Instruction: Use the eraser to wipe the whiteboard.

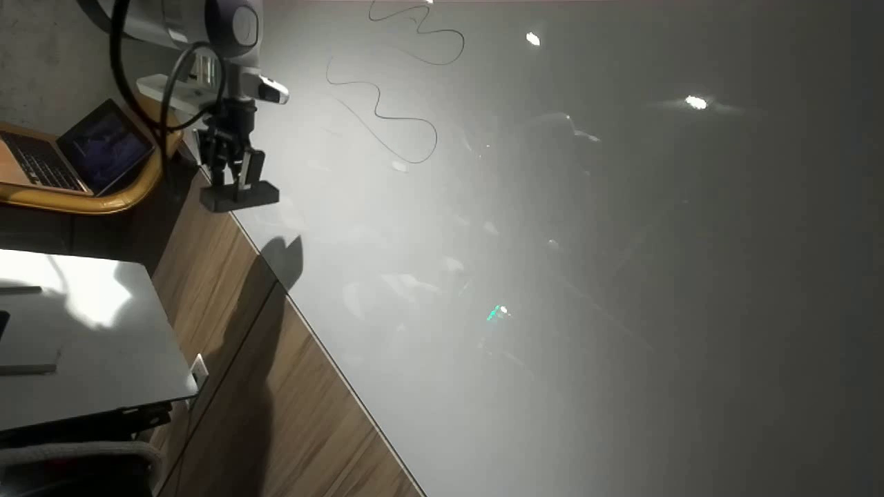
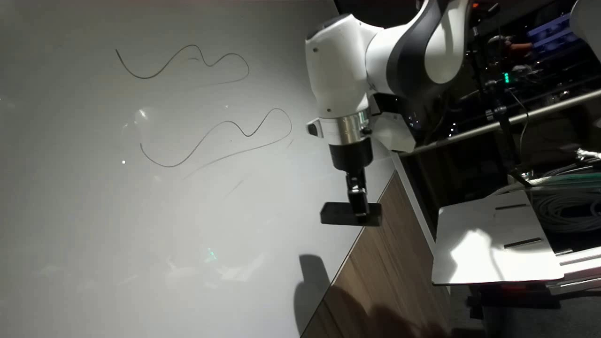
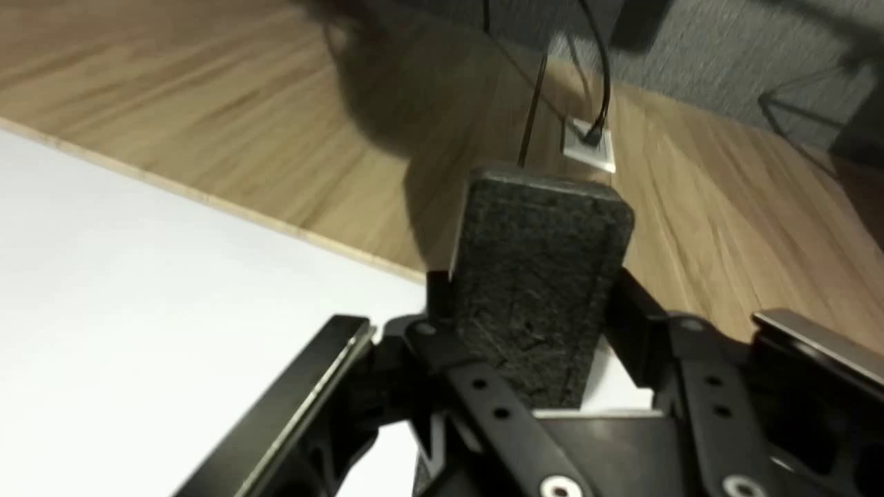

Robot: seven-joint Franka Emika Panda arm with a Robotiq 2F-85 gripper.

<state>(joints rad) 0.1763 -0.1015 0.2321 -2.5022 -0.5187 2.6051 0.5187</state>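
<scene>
You had the black two-fingered gripper [image 3: 532, 304] clamped on the dark grey-black oblong eraser [image 2: 335, 214]; in the wrist view it pinched both long sides of the block, just right of the middle of the frame. Your white, dark-trimmed jointed arm [image 2: 338, 70] hung down from the upper right in an exterior view, with the eraser lying crosswise at its end, right of centre.

The very large, glossy pale-grey whiteboard [image 1: 621, 386], spotted with bright reflections, filled the middle and right of an exterior view. Two thin dark squiggly marker lines [image 2: 249, 135] crossed it, one above the other, in the upper left of an exterior view, well apart from the eraser. A brown wood-grain panel [image 1: 331, 400] bordered the whiteboard along a slanting edge, and a dark shadow [image 2: 312, 277] fell below the eraser, apart from it, over both surfaces.

At the left of an exterior view you had an unfolded laptop [image 1: 97, 152] with a bluish screen, and below it a flat white tabletop [image 1: 131, 345]. In the wrist view a black cable [image 3: 606, 79] plugged into a white outlet plate [image 3: 585, 153], above the eraser.
</scene>
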